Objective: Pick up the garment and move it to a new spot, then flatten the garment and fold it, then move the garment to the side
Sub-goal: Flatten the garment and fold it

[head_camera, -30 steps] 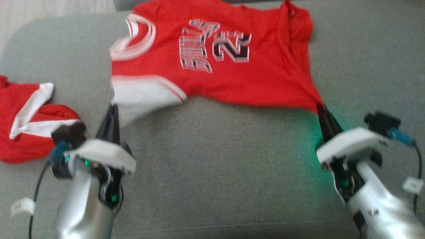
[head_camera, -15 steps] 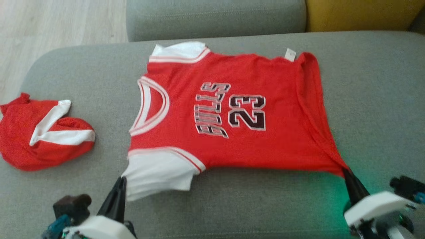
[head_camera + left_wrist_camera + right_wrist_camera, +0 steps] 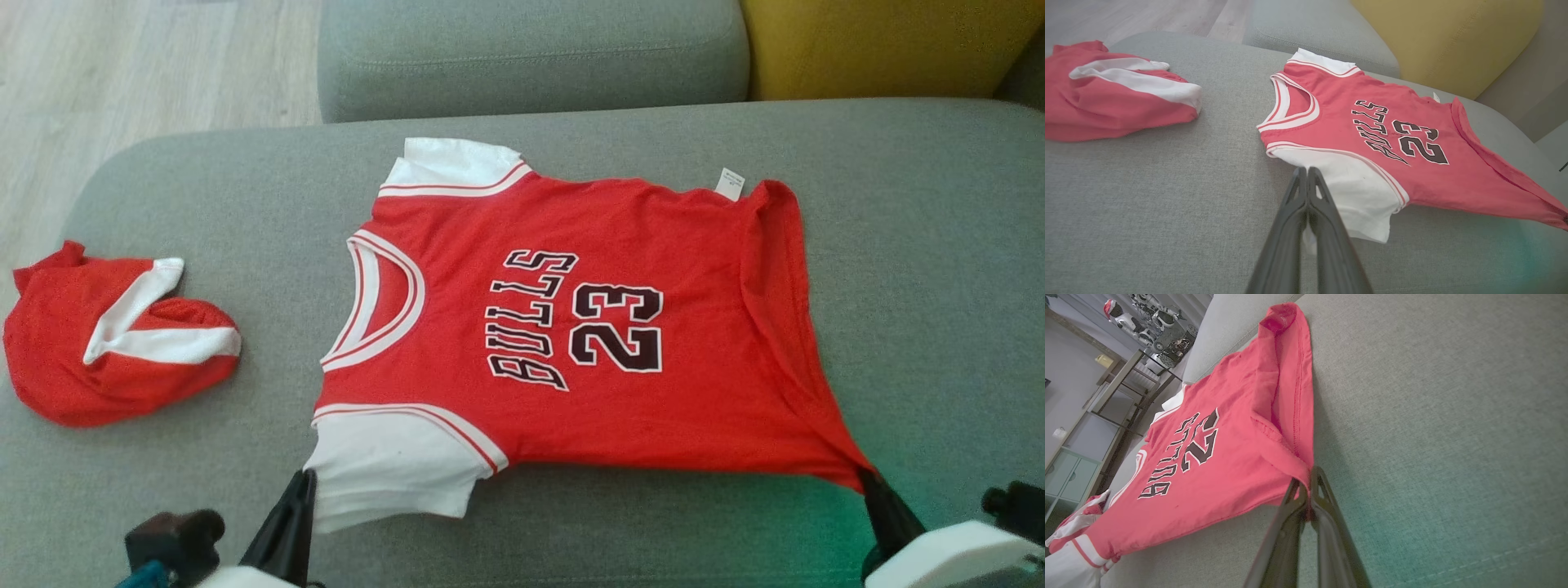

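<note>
The garment [image 3: 571, 327] is a red jersey with white sleeves and "BULLS 23" on it. It lies spread on the grey cushion [image 3: 204, 204], neck to the left. My left gripper [image 3: 304, 482] is shut on the near white sleeve; in the left wrist view the garment [image 3: 1372, 134] has white cloth pinched between the left gripper's [image 3: 1306, 171] fingers. My right gripper [image 3: 867, 478] is shut on the near hem corner, pulled into a point. In the right wrist view the garment [image 3: 1220, 449] runs into the closed right gripper [image 3: 1308, 473].
A second red and white cloth [image 3: 114, 335] lies bunched at the cushion's left end, also in the left wrist view [image 3: 1114, 94]. A grey back cushion [image 3: 531, 49] and a yellow cushion [image 3: 882, 41] stand behind. Wooden floor [image 3: 122, 73] lies past the rounded left edge.
The head camera has moved, so everything sits lower in its picture. The garment has settled flatter on the cushion, its far sleeve now showing. Both grippers stay shut on it.
</note>
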Tool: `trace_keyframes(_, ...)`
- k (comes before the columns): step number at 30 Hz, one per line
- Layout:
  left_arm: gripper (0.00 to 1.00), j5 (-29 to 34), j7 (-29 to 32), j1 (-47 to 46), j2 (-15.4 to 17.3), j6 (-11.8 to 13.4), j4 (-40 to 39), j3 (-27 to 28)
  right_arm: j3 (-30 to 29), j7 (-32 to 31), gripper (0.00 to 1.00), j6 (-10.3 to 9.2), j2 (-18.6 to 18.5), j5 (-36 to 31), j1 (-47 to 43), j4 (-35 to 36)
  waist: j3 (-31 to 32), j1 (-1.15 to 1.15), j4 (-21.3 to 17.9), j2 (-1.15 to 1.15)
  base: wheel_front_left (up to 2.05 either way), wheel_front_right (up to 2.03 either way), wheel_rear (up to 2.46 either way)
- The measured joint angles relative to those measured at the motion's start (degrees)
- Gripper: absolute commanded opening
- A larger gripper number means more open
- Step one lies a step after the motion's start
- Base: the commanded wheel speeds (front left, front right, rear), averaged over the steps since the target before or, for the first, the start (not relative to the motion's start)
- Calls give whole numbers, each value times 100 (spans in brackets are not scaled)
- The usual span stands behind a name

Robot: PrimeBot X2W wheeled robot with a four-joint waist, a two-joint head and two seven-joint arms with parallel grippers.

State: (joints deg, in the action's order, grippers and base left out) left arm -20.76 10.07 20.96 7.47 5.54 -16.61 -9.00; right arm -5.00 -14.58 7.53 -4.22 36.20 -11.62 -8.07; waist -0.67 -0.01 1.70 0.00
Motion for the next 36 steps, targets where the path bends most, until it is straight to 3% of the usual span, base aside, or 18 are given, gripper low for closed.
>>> trace_keyframes(4, 0, -110, 55, -143, 66, -112, 8, -8, -331, -414, 0, 0, 168, 57, 19, 238, -96, 0, -8, 0, 0, 0, 0)
trace_keyframes(8, 0, -389, 93, -861, 76, -292, 168, 16, -600, -790, 0, 0, 191, 285, 193, 214, -250, 0, -11, 0, 0, 0, 0)
trace_keyframes(17, 0, -662, -9, -2816, 37, -615, 1394, 70, -624, -1162, 0, 0, 189, 157, 1648, -45, -814, 1, -81, 0, 0, 0, 0)
trace_keyframes(31, 3, -768, -490, -4348, -99, -956, 3584, 35, -283, -909, 0, 0, 174, -339, 2889, -888, -1491, 2, -160, 0, 0, 0, 0)
trace_keyframes(32, 44, -768, -558, -4381, -104, -967, 3682, 32, -254, -858, 35, 0, 171, -341, 2910, -918, -1505, 2, -161, 0, 0, 0, 0)
trace_keyframes(33, 100, -768, -628, -4393, -111, -977, 3761, 29, -220, -787, 100, 0, 172, -325, 2911, -925, -1516, 1, -163, 0, 0, 0, 0)
trace_keyframes(36, 100, -723, -929, -4381, -109, -1007, 3910, 8, -86, -525, 100, 0, 171, -337, 2900, -905, -1529, 1, -168, 0, 0, 0, 0)
